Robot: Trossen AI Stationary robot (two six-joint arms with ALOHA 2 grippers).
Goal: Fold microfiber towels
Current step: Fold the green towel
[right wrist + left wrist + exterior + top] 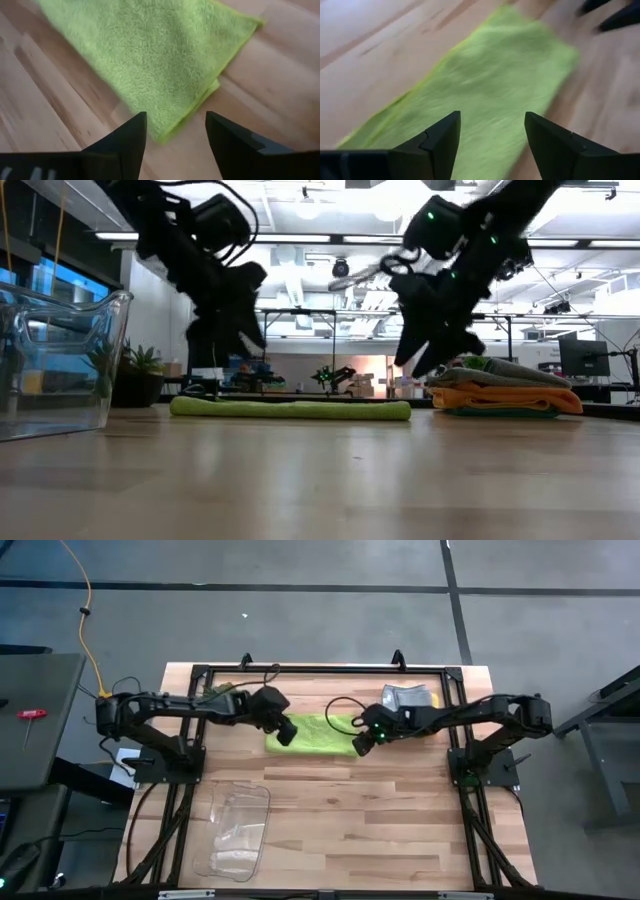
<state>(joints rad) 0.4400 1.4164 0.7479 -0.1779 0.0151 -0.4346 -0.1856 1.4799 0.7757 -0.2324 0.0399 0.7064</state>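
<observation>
Looking down from the high view, I am seeing the lime green towel (313, 733) lying folded into a strip on the table (340, 820), its long axis running left to right, nearer the far edge than the near one. I am holding the left gripper (286, 732) over its left end and the right gripper (361, 743) over its right end, both with fingers spread apart and gripping nothing. The low view is showing me what the overhead cannot: both grippers are hanging clear above the towel, which is lying flat. It is also showing a stack of towels (505, 392) with grey over orange, toward the far right corner. The right wrist view is showing the doubled layers at the towel's corner. The clear plastic bin (235, 832) is sitting by the near left corner; it is empty.
</observation>
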